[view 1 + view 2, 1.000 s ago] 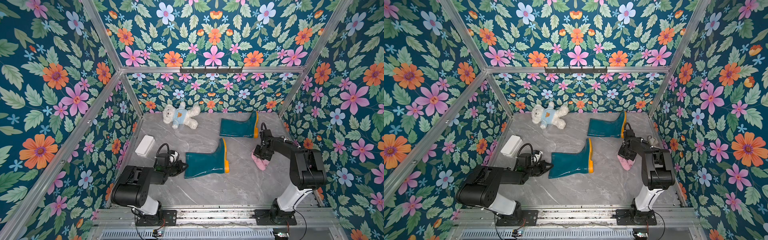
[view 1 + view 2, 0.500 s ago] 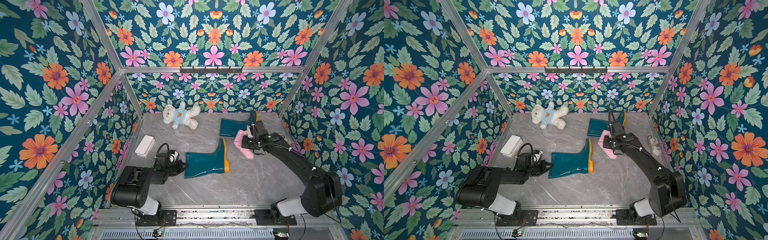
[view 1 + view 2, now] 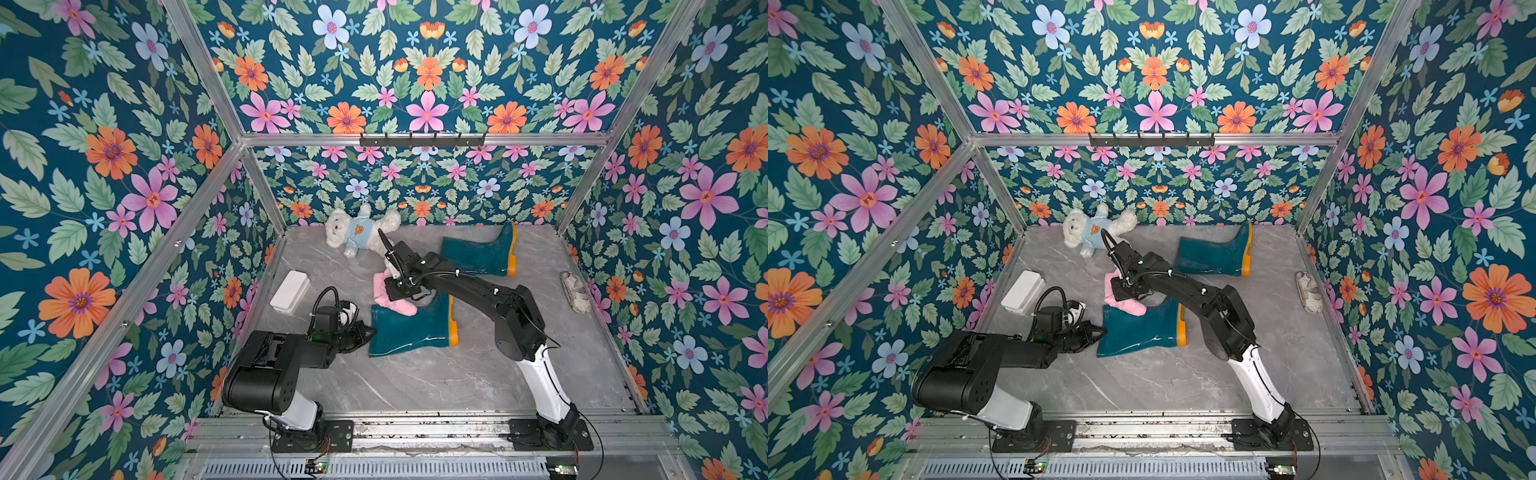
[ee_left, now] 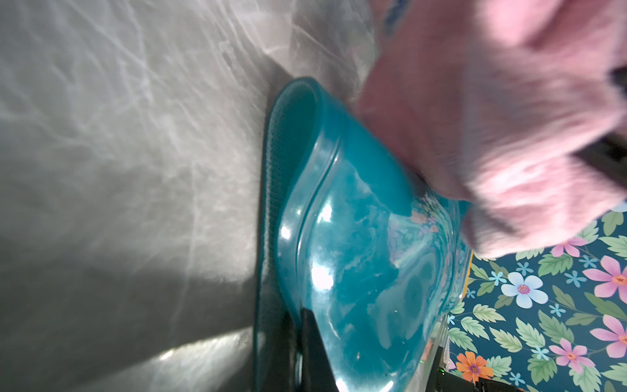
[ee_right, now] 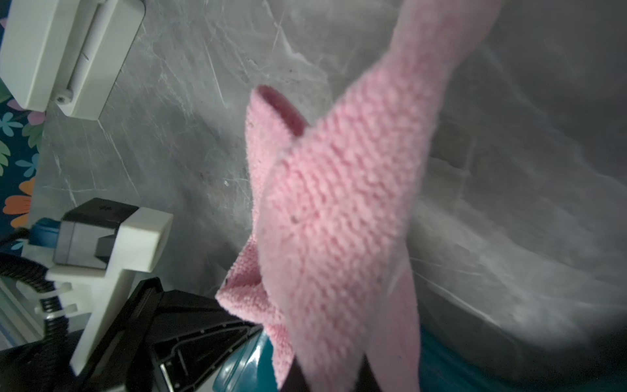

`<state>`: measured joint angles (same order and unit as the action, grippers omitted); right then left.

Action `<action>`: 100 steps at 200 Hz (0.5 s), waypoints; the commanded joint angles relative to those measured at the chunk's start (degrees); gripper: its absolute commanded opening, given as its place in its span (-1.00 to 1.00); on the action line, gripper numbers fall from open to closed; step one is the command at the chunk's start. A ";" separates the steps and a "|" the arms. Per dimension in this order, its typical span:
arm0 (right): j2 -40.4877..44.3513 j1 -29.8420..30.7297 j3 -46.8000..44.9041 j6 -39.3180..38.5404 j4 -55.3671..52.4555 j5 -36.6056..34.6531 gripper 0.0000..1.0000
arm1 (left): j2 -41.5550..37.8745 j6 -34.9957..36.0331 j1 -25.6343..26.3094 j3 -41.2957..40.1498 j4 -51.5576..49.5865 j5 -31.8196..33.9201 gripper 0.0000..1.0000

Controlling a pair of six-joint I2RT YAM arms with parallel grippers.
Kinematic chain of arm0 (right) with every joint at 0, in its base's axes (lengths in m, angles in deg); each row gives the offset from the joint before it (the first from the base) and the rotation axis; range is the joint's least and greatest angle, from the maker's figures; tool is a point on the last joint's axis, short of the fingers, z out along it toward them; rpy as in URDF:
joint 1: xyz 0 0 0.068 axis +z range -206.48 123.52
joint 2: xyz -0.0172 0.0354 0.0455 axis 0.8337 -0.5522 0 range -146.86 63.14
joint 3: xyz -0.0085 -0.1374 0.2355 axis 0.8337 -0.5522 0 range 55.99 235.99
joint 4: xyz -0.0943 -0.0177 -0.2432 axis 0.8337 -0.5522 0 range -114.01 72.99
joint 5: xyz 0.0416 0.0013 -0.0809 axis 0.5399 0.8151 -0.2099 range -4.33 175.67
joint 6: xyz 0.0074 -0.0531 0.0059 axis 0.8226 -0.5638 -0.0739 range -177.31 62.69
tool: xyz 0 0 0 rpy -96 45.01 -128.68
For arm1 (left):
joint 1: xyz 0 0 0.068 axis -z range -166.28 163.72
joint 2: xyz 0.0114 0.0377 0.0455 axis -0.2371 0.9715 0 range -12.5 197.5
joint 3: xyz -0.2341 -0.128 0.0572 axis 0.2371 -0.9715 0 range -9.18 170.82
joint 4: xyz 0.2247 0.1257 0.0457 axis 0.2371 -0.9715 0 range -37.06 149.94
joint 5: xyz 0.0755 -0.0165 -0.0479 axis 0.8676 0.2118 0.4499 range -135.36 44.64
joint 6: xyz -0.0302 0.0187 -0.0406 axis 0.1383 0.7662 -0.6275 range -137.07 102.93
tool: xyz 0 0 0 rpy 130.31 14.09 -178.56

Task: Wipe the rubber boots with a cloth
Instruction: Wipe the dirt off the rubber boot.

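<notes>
The pink cloth (image 3: 397,308) hid the jaws of the right gripper (image 3: 398,292). The right arm (image 3: 469,286) covered part of the near boot (image 3: 411,332). The grey lump (image 3: 575,291) was too small to identify.

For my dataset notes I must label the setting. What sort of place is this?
Likely a staged robot test booth, not a real home: flower-print walls on an aluminium frame, and a left arm and right arm bolted to a rail beside a marble-look tabletop.
</notes>
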<state>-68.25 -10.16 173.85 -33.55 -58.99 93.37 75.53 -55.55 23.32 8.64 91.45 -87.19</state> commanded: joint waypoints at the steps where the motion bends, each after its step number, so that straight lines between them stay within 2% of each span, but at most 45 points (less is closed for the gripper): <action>1: -2.90 1.18 3.01 -0.29 -4.53 4.90 -1.00 | 0.21 0.63 -0.05 0.19 0.66 -0.10 -1.00; 31: -5.82 1.72 4.55 -1.13 -7.51 8.40 -1.00 | 0.30 0.66 -0.04 0.26 0.74 -0.19 -1.00; 54: -5.67 1.49 4.70 -2.01 -12.20 6.78 -1.00 | 0.38 0.61 -0.03 0.27 0.75 -0.19 -1.00; 100: 6.07 -2.80 -10.71 -2.76 -13.04 0.20 -1.00 | -0.32 0.44 -0.03 -0.23 0.84 0.34 -1.00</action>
<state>-67.51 -10.59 169.41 -35.38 -68.52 98.55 75.50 -55.55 23.32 8.64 91.56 -87.17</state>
